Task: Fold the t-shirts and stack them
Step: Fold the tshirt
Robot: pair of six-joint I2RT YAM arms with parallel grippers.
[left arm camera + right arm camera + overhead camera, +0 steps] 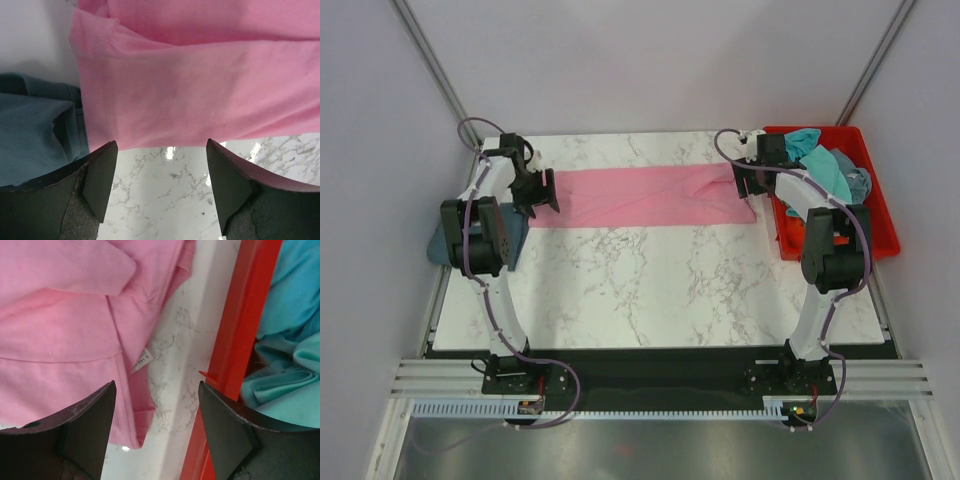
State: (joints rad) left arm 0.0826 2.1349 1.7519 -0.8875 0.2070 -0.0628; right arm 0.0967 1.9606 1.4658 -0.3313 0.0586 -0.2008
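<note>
While both arms hang over its two ends, we've got the pink t-shirt [640, 197] lying as a long flat strip across the far part of the table [650, 290], with layers doubled over each other. At the shirt's left end the left gripper [162, 150] has its fingers spread wide with nothing between them, just bare marble, and the shirt's edge is right ahead of the tips. A slate-blue t-shirt [30, 135] lies just beside that same left end, partly under the left arm; we honestly can't tell if the two cloths touch. At the shirt's right end the right gripper [157, 390] is spread apart too and holds nothing, hovering over the crumpled neck end where the small white label [142, 359] peeks out. Just past that end, across a thin strip of marble, is the red crate [880, 215], with a turquoise t-shirt [805, 140] and a grey-blue t-shirt [840, 170] bunched up inside.
</note>
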